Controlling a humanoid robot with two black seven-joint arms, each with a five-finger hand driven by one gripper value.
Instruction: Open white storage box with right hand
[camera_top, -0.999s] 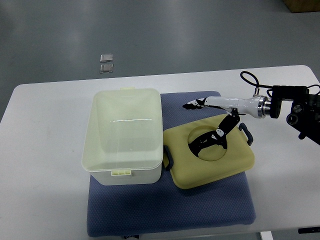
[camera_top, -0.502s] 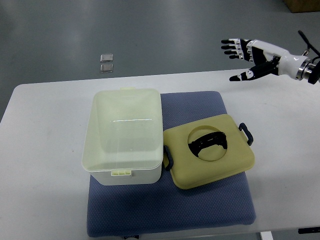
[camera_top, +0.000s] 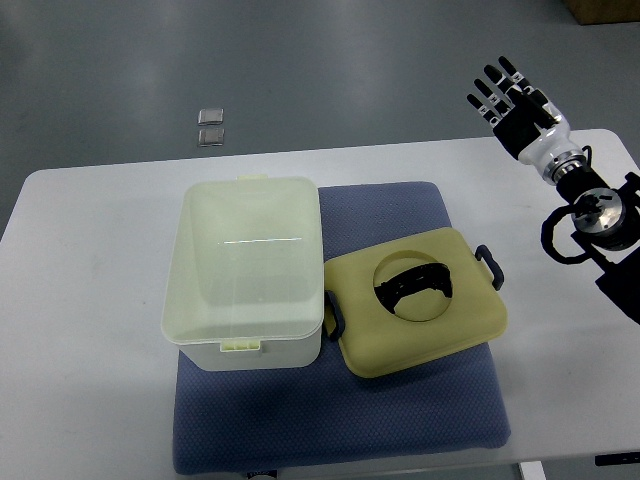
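Fingers (camera_top: 497, 82) of our right hand (camera_top: 520, 115) are spread straight and hold nothing, raised beyond the far right corner of the white table (camera_top: 90, 330), well apart from the translucent white plastic storage box (camera_top: 245, 275). We see that box standing open on the blue padded mat (camera_top: 400, 420). Its pale yellow lid (camera_top: 418, 302), with dark side latches and a round recessed handle, lies flat just right of the box.
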